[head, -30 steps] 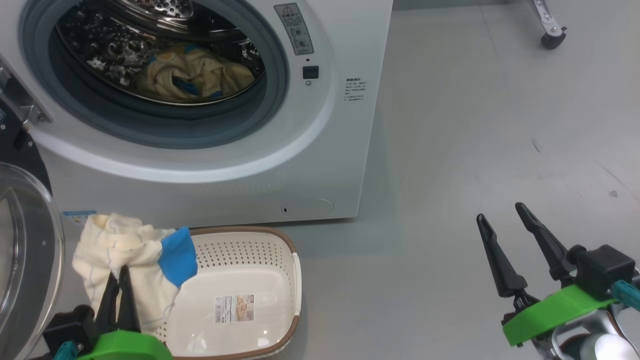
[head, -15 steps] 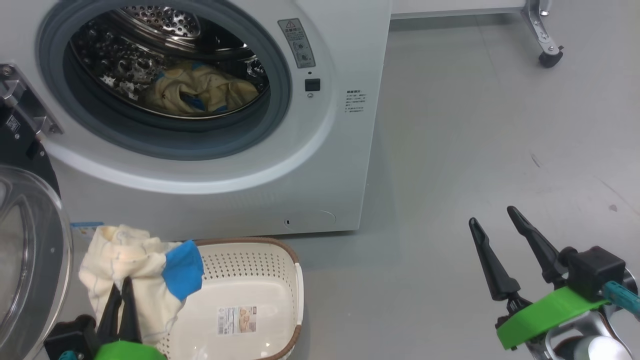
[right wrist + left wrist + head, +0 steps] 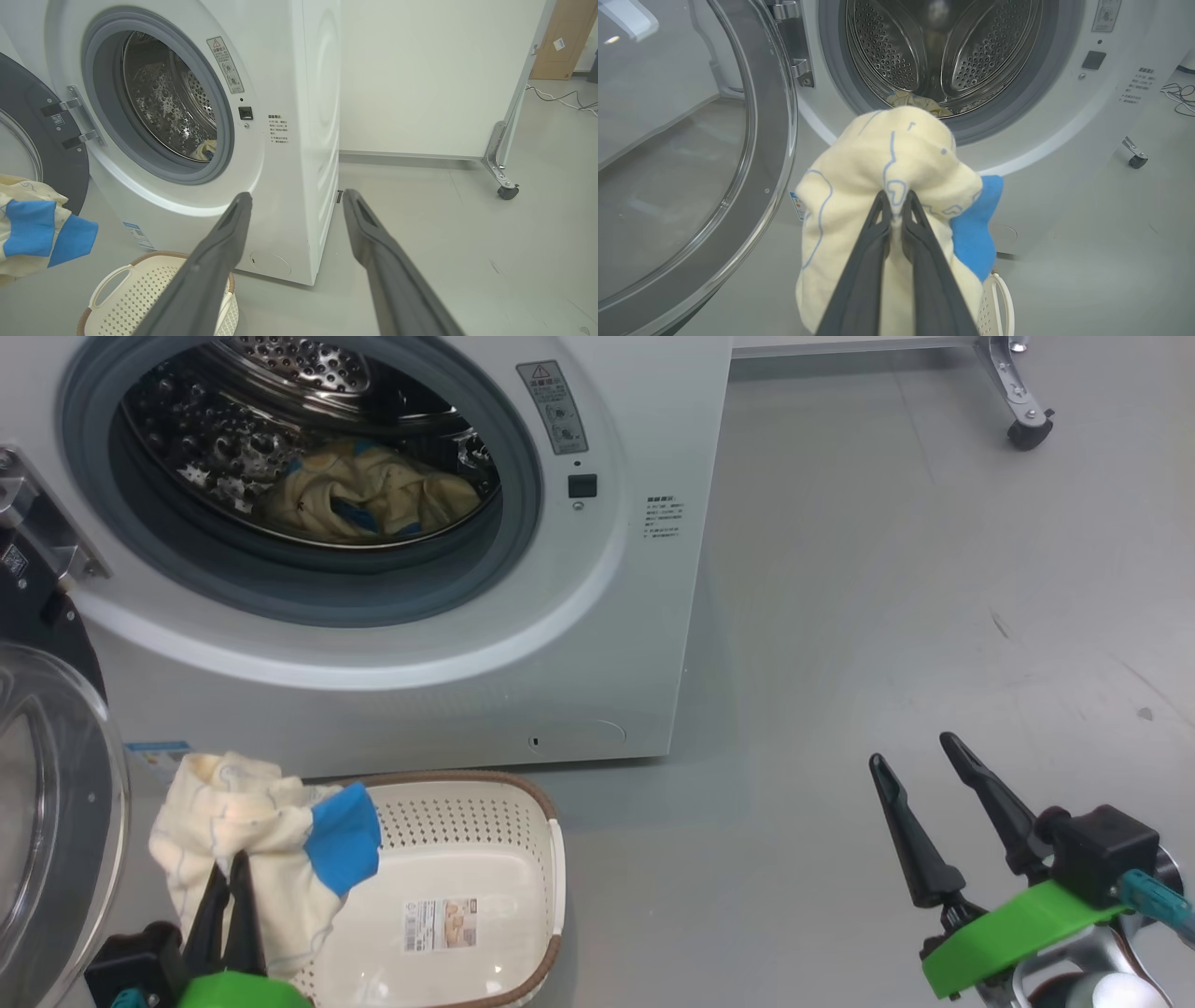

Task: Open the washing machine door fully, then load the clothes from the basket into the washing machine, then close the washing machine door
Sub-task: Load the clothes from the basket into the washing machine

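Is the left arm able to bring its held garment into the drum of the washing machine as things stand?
Probably yes: the washing machine door stands swung aside, and nothing lies between the left gripper, shut on the garment, and the open drum.

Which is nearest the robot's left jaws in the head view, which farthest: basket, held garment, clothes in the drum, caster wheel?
1. The held garment, pinched in the left jaws, lower left.
2. The basket, on the floor just right of them.
3. The clothes in the drum, up inside the washing machine.
4. The caster wheel, far upper right.
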You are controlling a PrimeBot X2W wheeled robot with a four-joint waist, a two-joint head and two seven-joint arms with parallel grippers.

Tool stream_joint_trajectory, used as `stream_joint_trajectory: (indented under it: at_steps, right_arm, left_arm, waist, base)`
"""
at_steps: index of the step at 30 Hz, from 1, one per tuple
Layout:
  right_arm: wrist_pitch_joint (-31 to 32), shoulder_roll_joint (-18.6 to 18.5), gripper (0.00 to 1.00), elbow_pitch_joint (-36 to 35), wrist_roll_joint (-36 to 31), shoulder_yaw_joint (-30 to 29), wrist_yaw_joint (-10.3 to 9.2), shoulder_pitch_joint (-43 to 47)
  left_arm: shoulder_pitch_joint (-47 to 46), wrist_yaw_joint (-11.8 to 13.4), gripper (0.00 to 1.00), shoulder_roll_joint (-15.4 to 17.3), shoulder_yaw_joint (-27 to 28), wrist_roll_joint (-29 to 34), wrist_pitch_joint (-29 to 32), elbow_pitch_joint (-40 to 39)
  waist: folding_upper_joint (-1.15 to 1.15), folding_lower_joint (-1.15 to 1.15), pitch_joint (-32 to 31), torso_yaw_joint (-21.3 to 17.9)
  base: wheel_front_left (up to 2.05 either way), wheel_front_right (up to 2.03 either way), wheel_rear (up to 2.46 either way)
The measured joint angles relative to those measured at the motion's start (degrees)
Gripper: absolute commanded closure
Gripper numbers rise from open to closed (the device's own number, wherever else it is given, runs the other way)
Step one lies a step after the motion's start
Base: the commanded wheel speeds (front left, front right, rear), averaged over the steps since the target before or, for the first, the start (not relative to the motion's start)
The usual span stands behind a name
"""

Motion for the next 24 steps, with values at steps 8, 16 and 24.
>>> stream_joint_trajectory:
  at_steps: [8, 16, 24]
  right_arm:
    - [0.0, 0.0, 0.00, 0.0, 0.0, 0.0, 0.00, 0.0]
    - [0.0, 0.0, 0.00, 0.0, 0.0, 0.2, 0.00, -0.2]
    - [-0.8, 0.0, 0.00, -0.4, 0.6, 0.9, 0.00, -2.1]
  left_arm:
    - [-0.2, 0.0, 1.00, 0.0, -0.4, -0.5, 0.0, 0.0]
    - [-1.6, 0.0, 1.00, 0.2, -0.8, -1.1, 1.4, 0.6]
    - [-10.1, -0.2, 1.00, 0.3, -1.4, -1.8, 3.7, 4.5]
  waist:
    - [0.00, 0.00, 0.5, -0.1]
    - [0.00, 0.00, 2.3, -0.7]
    - [0.00, 0.00, 7.0, -1.9]
  base:
    - [0.00, 0.00, 0.00]
    - [0.00, 0.00, 0.00]
    - [0.00, 0.00, 0.00]
